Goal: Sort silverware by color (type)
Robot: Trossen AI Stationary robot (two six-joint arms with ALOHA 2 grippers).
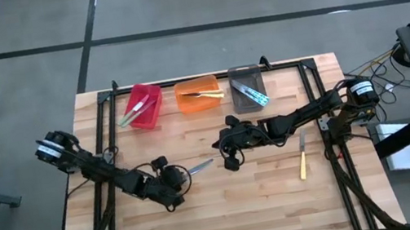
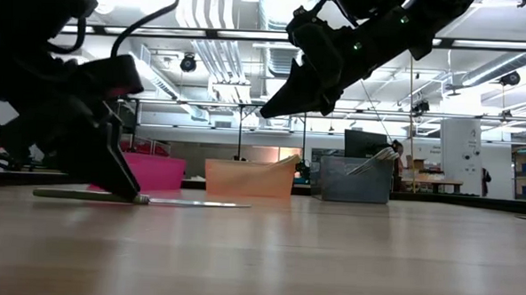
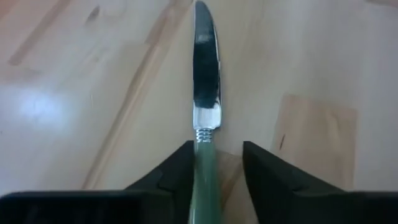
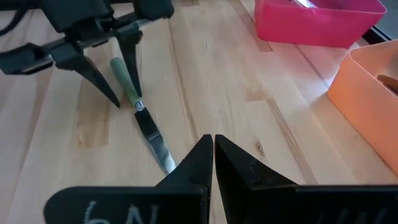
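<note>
Already the left pincer (image 4: 107, 74) stood open astride the knife (image 3: 206, 118), nothing gripped. Light, stiff, prob. slick blade; grab plastic handle. Right pincer (image 4: 213, 155) hung shut near knife tip.

Light wood butcher-block table (image 1: 230, 218), planks running side to side. Along the far edge sit three bins in a row: red bin (image 1: 142, 106), orange bin (image 1: 198, 94), grey bin (image 1: 248, 88). Out on the open wood, a green-handled knife (image 1: 194, 169) lies flat near the middle, and a yellow-handled utensil (image 1: 302, 159) lies off to the right.
</note>
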